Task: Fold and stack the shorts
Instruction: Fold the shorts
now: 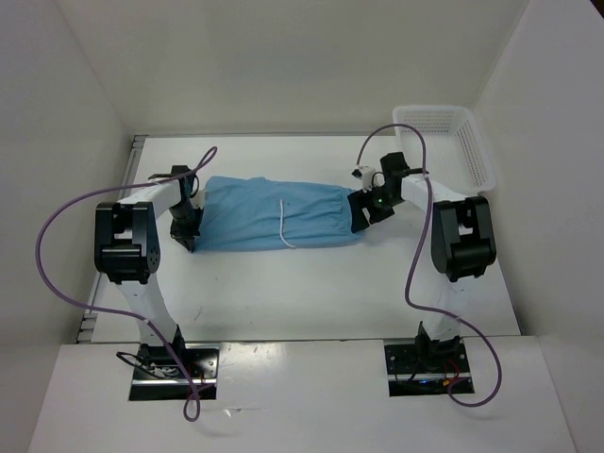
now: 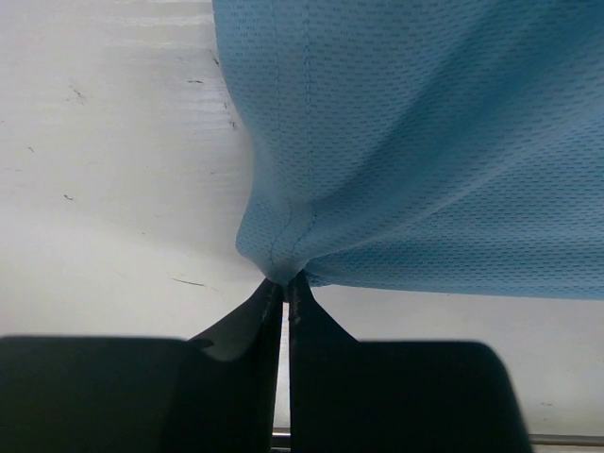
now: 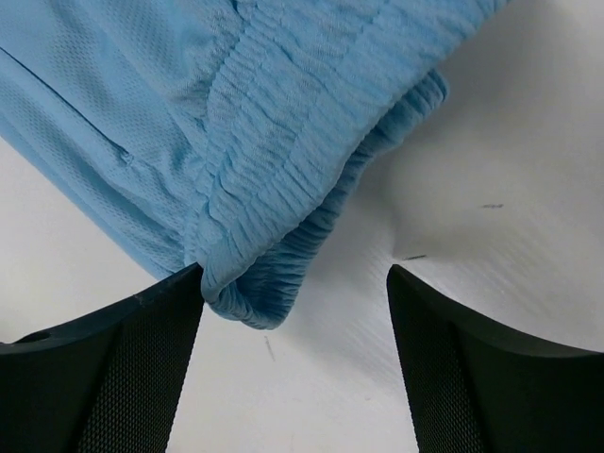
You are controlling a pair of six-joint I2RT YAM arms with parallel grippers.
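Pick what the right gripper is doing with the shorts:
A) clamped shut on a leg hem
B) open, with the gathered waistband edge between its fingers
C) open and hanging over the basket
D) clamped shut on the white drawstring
B: the right wrist view shows the right gripper with jaws wide apart and the shorts unpinched between them.

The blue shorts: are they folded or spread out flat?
Folded once, it seems: the shorts lie as one narrow strip on the table, and the right wrist view shows two waistband layers stacked.
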